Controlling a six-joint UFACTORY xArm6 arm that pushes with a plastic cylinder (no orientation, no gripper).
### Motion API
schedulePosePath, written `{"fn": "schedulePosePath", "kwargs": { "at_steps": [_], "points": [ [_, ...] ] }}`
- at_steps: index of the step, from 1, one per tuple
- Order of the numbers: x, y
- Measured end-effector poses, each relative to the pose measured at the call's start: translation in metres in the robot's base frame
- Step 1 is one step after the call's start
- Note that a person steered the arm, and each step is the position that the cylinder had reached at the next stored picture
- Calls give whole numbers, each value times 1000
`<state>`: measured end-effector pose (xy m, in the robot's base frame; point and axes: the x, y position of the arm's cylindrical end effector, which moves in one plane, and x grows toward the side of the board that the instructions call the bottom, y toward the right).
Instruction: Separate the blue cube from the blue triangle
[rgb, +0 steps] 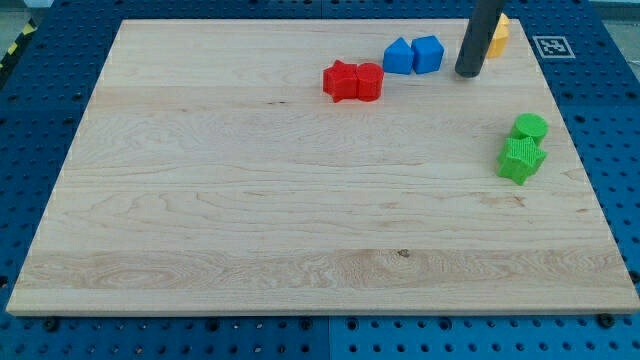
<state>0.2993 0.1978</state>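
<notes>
**Blocks crowd the far edge as my tip rests beside the blue pair**

Rod and tip first: the dark rod comes down from the view's top, and my tip (468, 72) sits on the wooden board (250, 200) near its top edge. I carry no pincer at all, only this straight rod, so nothing is being held and nothing opens or closes.

Just to the view's left of my tip stands the blue cube (428, 53), close by but with a sliver of bare wood showing between us, so I read it as not touching. Pressed against the cube's far side, further to the view's left, is the blue triangle (398, 57); the two blue blocks sit in contact, side by side.

Further left again and slightly toward the view's bottom lie two red blocks, a red star-like block (341, 81) and a red block (369, 81) of rounded or many-sided form, touching one another. They are near the blue triangle but apart from it.

Behind the rod, to the view's right and a little toward the top of my tip, an orange-yellow block (498, 36) peeks out; the rod hides most of it, so its shape cannot be told.

Well toward the view's bottom right of my tip sit two green blocks touching each other: a green cylinder (530, 127) and, just below it, a green star-like block (521, 159).

A black-and-white marker tag (552, 45) lies off the board on the blue perforated table (40, 120), to the view's right of my tip.
</notes>
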Motion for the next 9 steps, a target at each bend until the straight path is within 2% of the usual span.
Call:
{"fn": "schedulePosePath", "kwargs": {
  "at_steps": [1, 3, 4, 5, 7, 9],
  "points": [
    [-9, 0],
    [-62, -3],
    [-64, -21],
    [-54, -42],
    [22, -50],
    [42, -81]
  ]
}}
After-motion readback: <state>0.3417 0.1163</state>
